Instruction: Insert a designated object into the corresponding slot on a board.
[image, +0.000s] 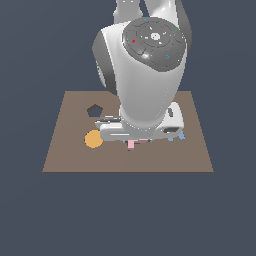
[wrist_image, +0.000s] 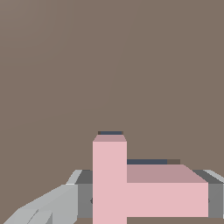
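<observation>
So the fingers (wrist_image: 57, 205) are clamped on the pink T piece (wrist_image: 131, 188). In the wrist view you can see one grey pad pressed right up against the outer side of the crossbar and the other against the end of the stem, so it's a proper grip and not just hovering. The gripper (image: 131, 141) sits low over the board (image: 65, 155), a bit toward its front edge and roughly mid-width, and in the exterior view only a stub of the pink piece pokes out underneath the hand.

Where it gets interesting: right at the far edges of the piece in the wrist view there are thin dark slivers, one past the end of the crossbar and one along the stem. I'd read that as the T slot (wrist_image: 146, 162) peeking out from under the piece, which would mean the thing is lined up over the cut-out and either just going in or partly seated. Can't say how deep it sits, the piece hides almost all of the hole.

So my guess on progress: pick-up done, carry done, alignment looks pretty much there. What's left is pushing it home, letting go and backing off.

Further out, the orange disc (image: 93, 139) sits near the board's edge on the exterior view's left, the pentagon cut-out (image: 94, 110) behind it, and a bit of blue piece (image: 181, 136) shows past the hand on the other side.
</observation>
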